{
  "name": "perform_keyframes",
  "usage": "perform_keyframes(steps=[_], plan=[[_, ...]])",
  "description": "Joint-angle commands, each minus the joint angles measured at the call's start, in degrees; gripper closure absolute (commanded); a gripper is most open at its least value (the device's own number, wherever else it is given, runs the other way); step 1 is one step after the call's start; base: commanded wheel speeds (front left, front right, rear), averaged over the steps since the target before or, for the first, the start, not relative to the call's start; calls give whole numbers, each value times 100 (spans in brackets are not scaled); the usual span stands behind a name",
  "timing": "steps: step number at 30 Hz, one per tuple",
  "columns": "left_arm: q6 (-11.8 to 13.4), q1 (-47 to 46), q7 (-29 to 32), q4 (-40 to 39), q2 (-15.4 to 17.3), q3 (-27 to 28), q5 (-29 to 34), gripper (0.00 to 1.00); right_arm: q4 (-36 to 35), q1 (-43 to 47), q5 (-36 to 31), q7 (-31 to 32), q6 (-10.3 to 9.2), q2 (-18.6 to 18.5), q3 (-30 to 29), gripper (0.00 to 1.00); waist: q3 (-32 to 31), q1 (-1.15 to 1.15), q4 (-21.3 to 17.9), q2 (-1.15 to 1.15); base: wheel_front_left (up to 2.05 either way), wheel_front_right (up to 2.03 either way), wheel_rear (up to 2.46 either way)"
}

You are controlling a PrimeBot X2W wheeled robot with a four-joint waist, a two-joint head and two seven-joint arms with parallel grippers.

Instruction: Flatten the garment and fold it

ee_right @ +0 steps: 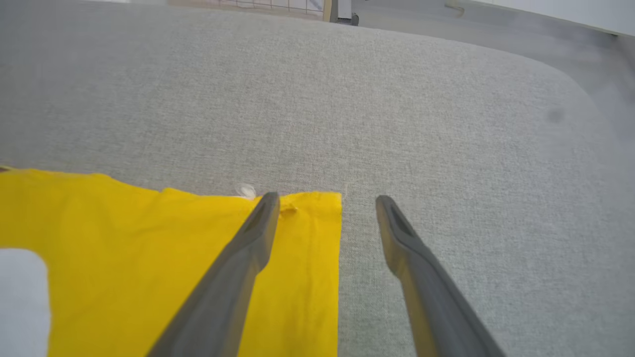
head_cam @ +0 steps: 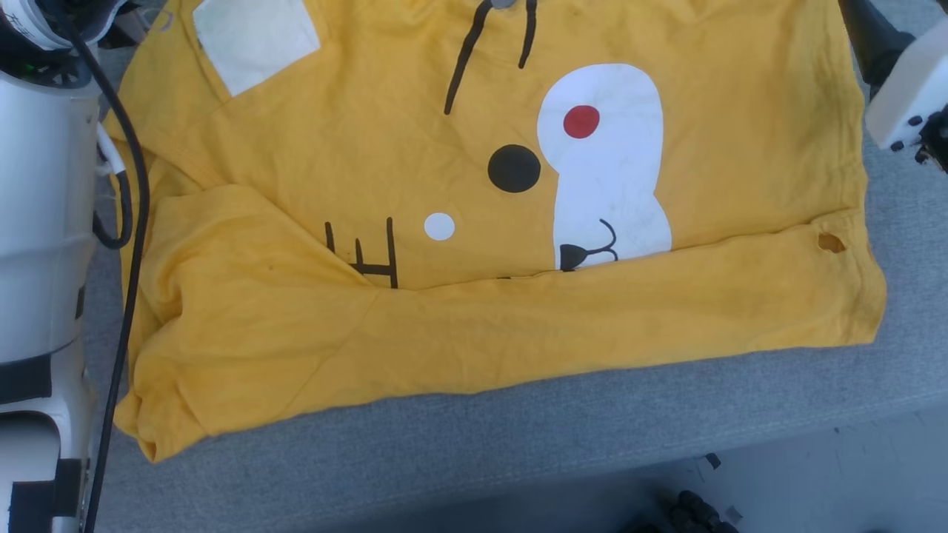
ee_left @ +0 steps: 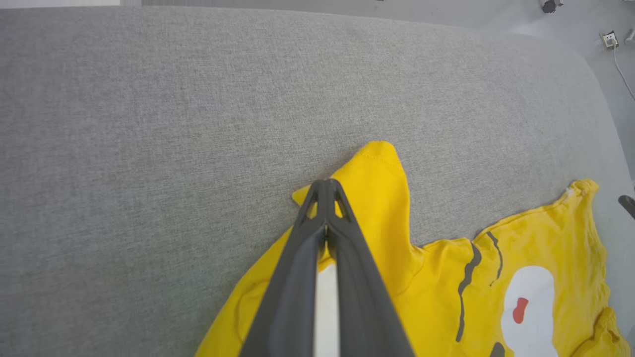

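The garment (head_cam: pixel 311 148), mustard-yellow with a white patch (head_cam: pixel 607 170), red and black dots and a small hole (head_cam: pixel 831 242) at the right, lies spread across the grey cloth (head_cam: pixel 518 429), its near edge folded over. The left gripper (ee_left: pixel 325 191) is shut on nothing above its sleeve (ee_left: pixel 384 198). The right gripper (ee_right: pixel 327 199) gapes over a corner.

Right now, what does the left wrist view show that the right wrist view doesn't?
Left wrist: left tool shut and empty over the sleeve of the shirt; black lines, red dot, a socket on the floor.
Right wrist: right tool open, one finger over the shirt's corner, the other over bare pad; small hole beside the finger on the cloth.
Both: yellow shirt, white patch, grey pad.
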Motion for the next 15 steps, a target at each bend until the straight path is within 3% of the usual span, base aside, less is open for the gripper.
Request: perform_keyframes(steps=[1,2,6,15], plan=[[-45,87,-94,-48,-72,28,-86,91,4,-89,-37,22,-8,27,34,0,-8,0,15,0,0,0,0],[-66,103,-124,-67,-101,25,-109,3,9,-98,-39,26,-8,34,45,0,-21,0,19,0,0,0,0],[-133,106,-109,-91,-152,-99,-95,0,5,-48,-23,22,-8,20,82,0,-63,0,7,0,0,0,0],[-101,-18,489,401,226,-872,677,0,-78,111,113,-48,-8,91,123,0,-30,0,-251,0,0,0,0]])
